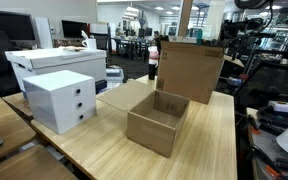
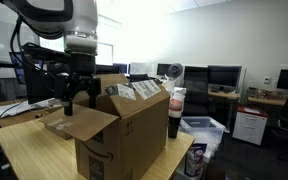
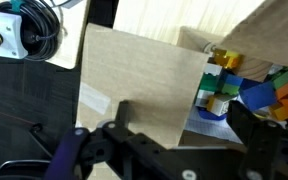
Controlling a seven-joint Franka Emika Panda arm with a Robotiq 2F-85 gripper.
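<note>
My gripper (image 2: 80, 97) hangs spread wide and empty just above the folded-out side flap (image 2: 79, 124) of the large brown cardboard box (image 2: 129, 130), left of centre in an exterior view. To work this flap well, I judge I should come down square to its free edge and take only the thin board between my fingers. I should also stay off the box wall and clear of the brightly coloured toy blocks (image 3: 239, 85), which show inside at the right of the wrist view. The box is plain corrugated card, open at the top, with a dark printed arrow low on its side and paper labels on an upper flap. It stands mid-frame on the light wooden table (image 1: 214, 140), right of a white drawer unit (image 1: 59, 100).
</note>
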